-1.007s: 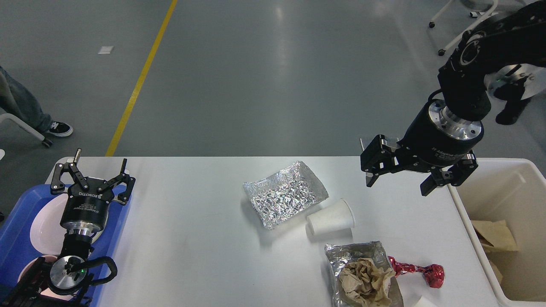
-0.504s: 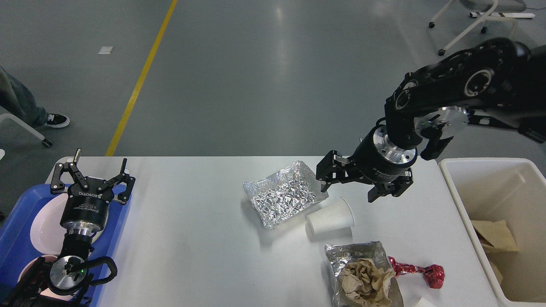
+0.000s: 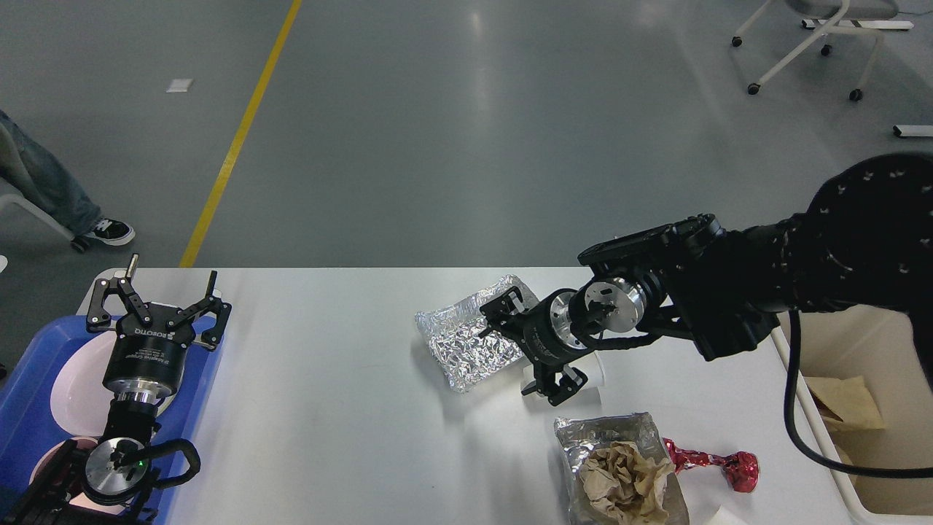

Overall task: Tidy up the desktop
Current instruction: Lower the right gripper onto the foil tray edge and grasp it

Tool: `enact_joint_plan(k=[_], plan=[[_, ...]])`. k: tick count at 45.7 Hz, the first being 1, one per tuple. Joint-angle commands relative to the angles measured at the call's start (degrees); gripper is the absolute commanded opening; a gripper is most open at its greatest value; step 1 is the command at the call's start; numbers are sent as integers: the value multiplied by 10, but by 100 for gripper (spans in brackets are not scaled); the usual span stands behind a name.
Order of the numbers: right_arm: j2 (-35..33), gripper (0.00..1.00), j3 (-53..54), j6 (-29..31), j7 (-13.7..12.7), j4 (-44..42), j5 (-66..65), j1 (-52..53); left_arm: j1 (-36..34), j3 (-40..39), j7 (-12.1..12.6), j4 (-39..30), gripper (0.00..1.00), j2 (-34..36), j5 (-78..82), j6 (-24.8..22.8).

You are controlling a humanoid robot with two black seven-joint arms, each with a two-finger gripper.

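Note:
The desktop [image 3: 328, 408] is a white tabletop. My right gripper [image 3: 525, 346] reaches in from the right, open, low over the right edge of a crumpled foil tray [image 3: 466, 343]. It covers most of a tipped white paper cup [image 3: 600, 370], of which only a sliver shows behind the wrist. Whether the fingers touch the cup or the foil cannot be told. My left gripper [image 3: 157, 302] stands open and empty at the far left, above the blue tray [image 3: 29, 415].
A foil sheet holding crumpled brown paper [image 3: 619, 474] and a red foil wrapper [image 3: 711, 463] lie at the front right. A cream bin [image 3: 875, 343] with brown paper scraps stands off the right edge. White plates [image 3: 73, 386] sit in the blue tray.
My right arm has swung left and down from above the bin side to the foil tray and cup, still open. The left arm has not moved.

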Motion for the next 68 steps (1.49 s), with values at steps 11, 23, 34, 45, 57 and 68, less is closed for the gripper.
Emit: enact_joint_plan(k=[11, 23, 34, 45, 57, 68], plan=[[36, 100, 142, -12, -2, -146, 1, -158, 0, 0, 0, 0, 97, 0, 0, 0], [76, 100, 138, -34, -3, -255, -39, -239, 0, 0, 0, 0, 97, 0, 0, 0], [85, 88, 143, -37, -1, -306, -72, -270, 0, 0, 0, 0, 97, 0, 0, 0], [85, 76, 144, -37, -1, -315, -87, -270, 0, 0, 0, 0, 97, 0, 0, 0], [85, 76, 145, -50, -1, -325, -100, -280, 0, 0, 0, 0, 96, 0, 0, 0], [84, 58, 153, -53, 3, -330, -101, -293, 0, 0, 0, 0, 96, 0, 0, 0]])
